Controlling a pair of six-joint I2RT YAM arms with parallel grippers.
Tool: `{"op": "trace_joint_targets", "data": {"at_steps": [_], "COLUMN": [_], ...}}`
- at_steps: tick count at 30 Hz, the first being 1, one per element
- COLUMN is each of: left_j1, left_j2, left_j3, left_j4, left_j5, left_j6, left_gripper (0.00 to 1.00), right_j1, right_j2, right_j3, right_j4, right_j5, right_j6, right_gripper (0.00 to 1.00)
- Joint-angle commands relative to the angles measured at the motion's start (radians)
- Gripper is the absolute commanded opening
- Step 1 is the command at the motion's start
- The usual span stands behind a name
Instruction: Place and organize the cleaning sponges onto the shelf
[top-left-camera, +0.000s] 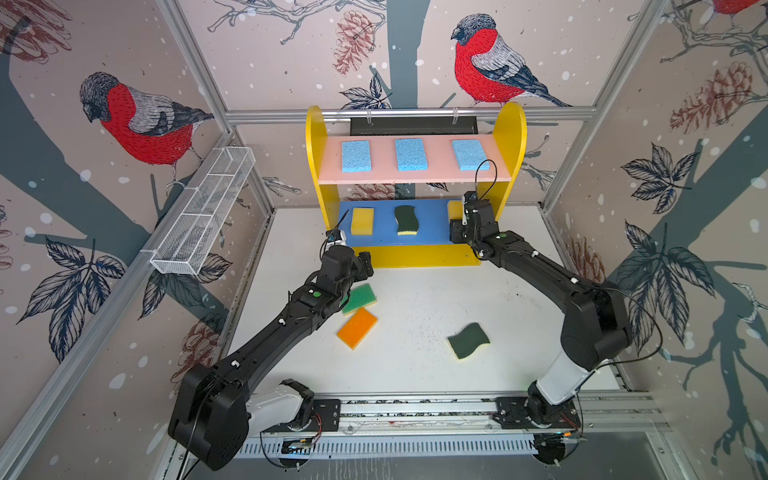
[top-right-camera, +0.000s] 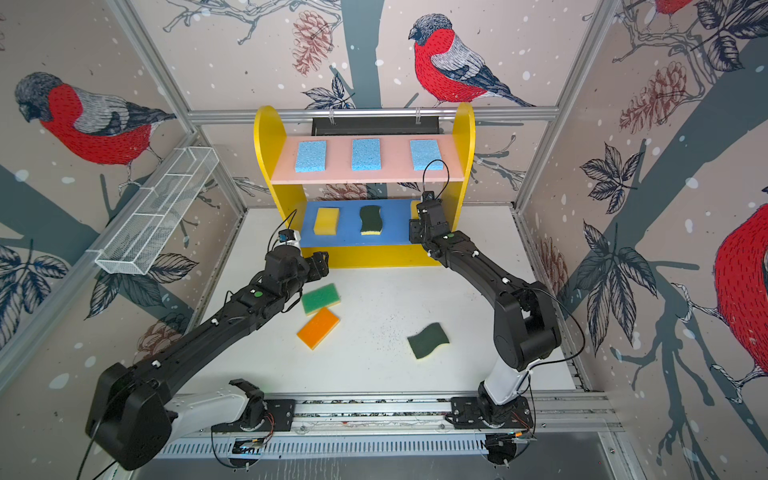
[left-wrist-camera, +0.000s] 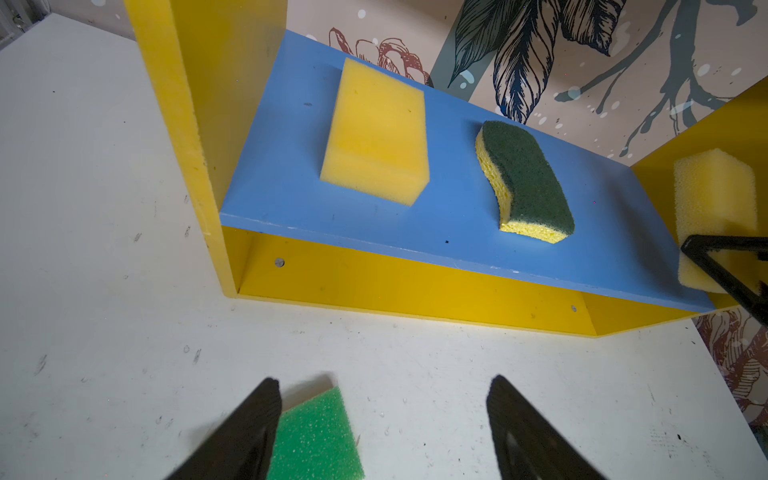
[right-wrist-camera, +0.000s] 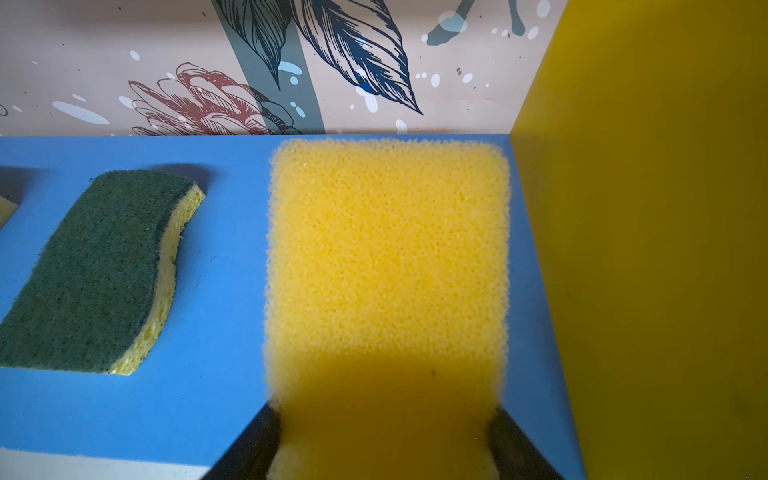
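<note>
On the left, the left gripper (left-wrist-camera: 382, 384) is hanging well above the table (top-left-camera: 415, 365) with its jaws spread and nothing between them. The green sponge (left-wrist-camera: 316, 436) is lying just under one finger, with the orange sponge (top-left-camera: 357, 328) just beside it. Further right, a dark-green scourer (top-left-camera: 468, 340) is lying alone on the table. On the right, the right gripper (right-wrist-camera: 382, 415) is clasping a yellow sponge (right-wrist-camera: 386, 270) by its near end, and the sponge is held just above the right end of the blue board (top-left-camera: 384, 226) of the shelf (top-left-camera: 513, 137), close to the side wall. Placing looks to be the step in hand. Next, the jaws probably need to come down, release and back straight out without dragging the sponge.
</note>
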Motion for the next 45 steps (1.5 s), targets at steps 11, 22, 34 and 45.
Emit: {"op": "trace_joint_targets", "data": {"at_steps": [11,22,34,45], "left_j1": [0.001,0.002,0.001,0.001], "left_j2": [0.01,0.027,0.043,0.058], "left_j3": [0.023,0.03,0.038,0.05], "left_j4": [0.034,0.031,0.032,0.029], "left_j5": [-0.014,-0.016,-0.021,-0.019], "left_j6": [0.03,0.031,0.024,0.024], "left_gripper": [0.79,0.79,0.79,0.79], "right_j1": [0.0,0.0,0.0,0.002], "right_j2": [0.059,0.08,0.11,0.139], "right_j3": [0.061,0.084,0.117,0.142], "right_j4": [0.015,-0.013,-0.037,-0.052], "right_j5": [0.005,0.016,0.021,0.016], "right_j6": [-0.027,-0.038,-0.045,-0.044], "right_gripper": [0.62,0.62,0.63,0.63]}}
